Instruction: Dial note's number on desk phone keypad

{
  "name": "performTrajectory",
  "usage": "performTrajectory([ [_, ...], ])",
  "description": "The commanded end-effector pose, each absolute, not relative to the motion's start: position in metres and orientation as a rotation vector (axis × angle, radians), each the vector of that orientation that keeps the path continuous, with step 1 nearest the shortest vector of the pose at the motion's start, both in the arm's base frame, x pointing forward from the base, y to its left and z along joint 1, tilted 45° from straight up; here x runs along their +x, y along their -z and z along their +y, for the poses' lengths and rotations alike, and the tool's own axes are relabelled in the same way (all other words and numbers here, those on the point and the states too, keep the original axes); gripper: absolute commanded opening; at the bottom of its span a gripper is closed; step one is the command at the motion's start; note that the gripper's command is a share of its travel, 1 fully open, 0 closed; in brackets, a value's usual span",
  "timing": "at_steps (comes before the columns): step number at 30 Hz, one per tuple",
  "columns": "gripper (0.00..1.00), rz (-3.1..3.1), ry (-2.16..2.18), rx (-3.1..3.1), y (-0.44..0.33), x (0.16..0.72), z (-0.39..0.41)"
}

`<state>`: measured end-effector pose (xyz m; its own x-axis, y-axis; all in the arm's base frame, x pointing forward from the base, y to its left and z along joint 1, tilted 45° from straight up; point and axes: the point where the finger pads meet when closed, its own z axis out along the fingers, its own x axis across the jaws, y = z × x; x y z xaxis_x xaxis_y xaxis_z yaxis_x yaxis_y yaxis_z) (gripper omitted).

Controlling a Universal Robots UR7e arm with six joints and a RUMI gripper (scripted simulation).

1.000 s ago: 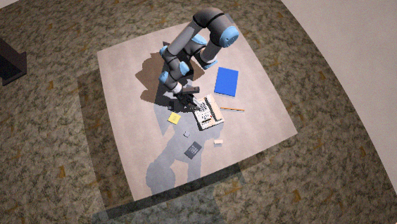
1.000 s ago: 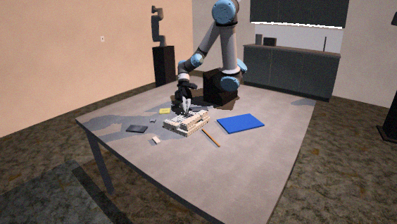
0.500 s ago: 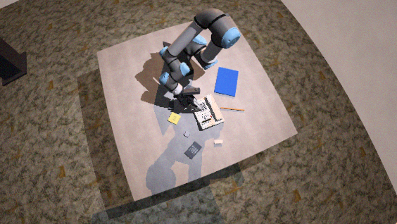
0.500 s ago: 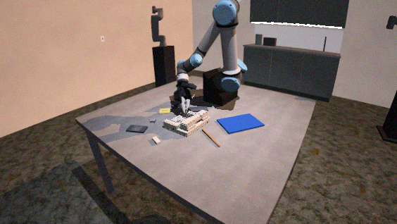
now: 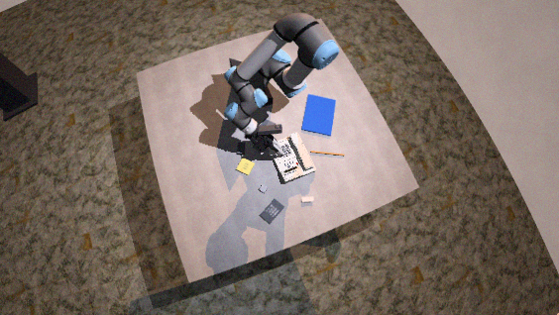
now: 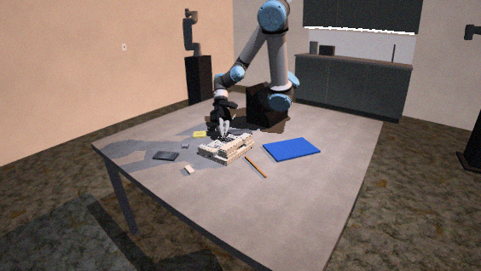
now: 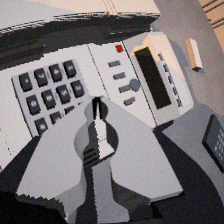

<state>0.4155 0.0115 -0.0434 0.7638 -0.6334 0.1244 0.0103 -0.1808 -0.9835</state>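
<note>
Nearest the wrist camera, the gripper (image 5: 281,152) (image 6: 223,135) (image 7: 97,98) is closed, its pale fingertips together, nothing held. It points down over the desk phone (image 5: 301,173) (image 6: 227,158) (image 7: 102,67).

The keypad (image 5: 285,148) (image 7: 48,99) is the part to be reached. In the wrist view it lies left of the fingertips, its visible keys mostly up and to the left; the display (image 7: 152,77) lies to the right. The phone's long axis runs left to right there, with the handset (image 5: 305,151) (image 6: 237,147) (image 7: 75,20) along the far side, seated in its cradle. The single arm reaches in from the side opposite the handset. The next move probably calls for a sideways shift clear of the keys, then a straight press by the closed tips; a low traverse could catch a wrong key.

Beyond the phone's display end are the eraser (image 5: 307,199) (image 6: 189,170) (image 7: 193,54) and calculator (image 5: 272,211) (image 6: 165,155) (image 7: 216,142).

The yellow note (image 5: 245,166) (image 6: 199,134) lies beside the phone; its number is illegible. The fingers hide the nearest keys, key legends are blurred, and tip contact cannot be confirmed.

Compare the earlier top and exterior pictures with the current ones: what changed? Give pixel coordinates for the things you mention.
The arm and its gripper (image 5: 282,153) (image 6: 223,136) (image 7: 97,98) shifted slightly, apparently toward the display end of the desk phone (image 5: 299,163) (image 6: 232,152) (image 7: 100,54). Nothing was visibly picked up or let go. The phone, yellow note (image 5: 245,166) (image 6: 199,134), blue pad (image 5: 318,115) (image 6: 292,149) and pencil (image 5: 327,154) (image 6: 256,167) stayed put.
</note>
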Motion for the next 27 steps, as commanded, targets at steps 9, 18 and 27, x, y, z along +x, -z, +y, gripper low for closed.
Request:
performTrajectory([
  [9,0.00,0.501,0.620,-1.669,0.0502,0.4164,0.0177],
  [18,0.00,0.501,0.620,-1.669,0.0509,0.4165,0.0184],
  [27,0.00,0.501,0.620,-1.669,0.0516,0.4166,0.0191],
])
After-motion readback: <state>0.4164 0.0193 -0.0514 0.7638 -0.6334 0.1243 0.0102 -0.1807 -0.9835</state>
